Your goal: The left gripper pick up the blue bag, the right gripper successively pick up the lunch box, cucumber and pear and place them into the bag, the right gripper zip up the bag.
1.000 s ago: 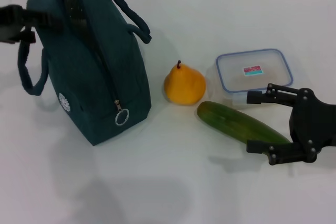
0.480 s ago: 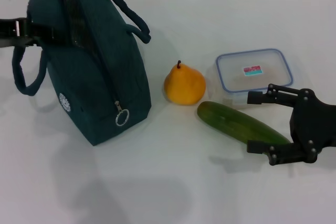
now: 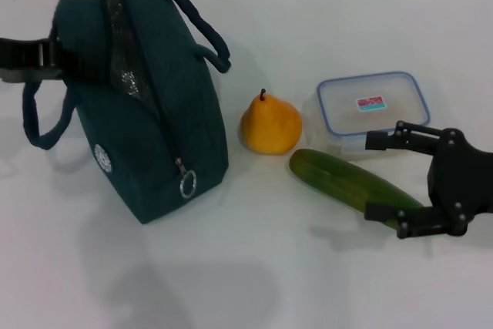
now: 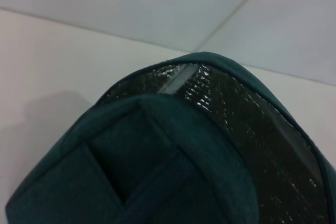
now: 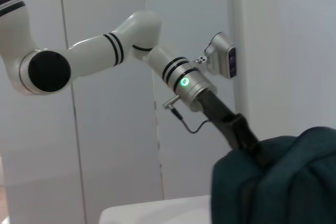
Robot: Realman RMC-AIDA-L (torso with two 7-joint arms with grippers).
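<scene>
Head view: left pincer (image 3: pixel 54 55) grasping soft blue bag (image 3: pixel 146 129); right pincer (image 3: pixel 385 176) released over smooth cucumber (image 3: pixel 347 184).

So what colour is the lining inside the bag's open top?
Silver foil lining inside the dark teal blue bag; the left wrist view shows it best.

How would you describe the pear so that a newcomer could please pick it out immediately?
Start at the big blue bag standing on the white table; the pear sits on the table between it and the clear lunch box. It is the only yellow-orange, rounded item, with a short dark stem, unlike the long green cucumber beside it.
</scene>
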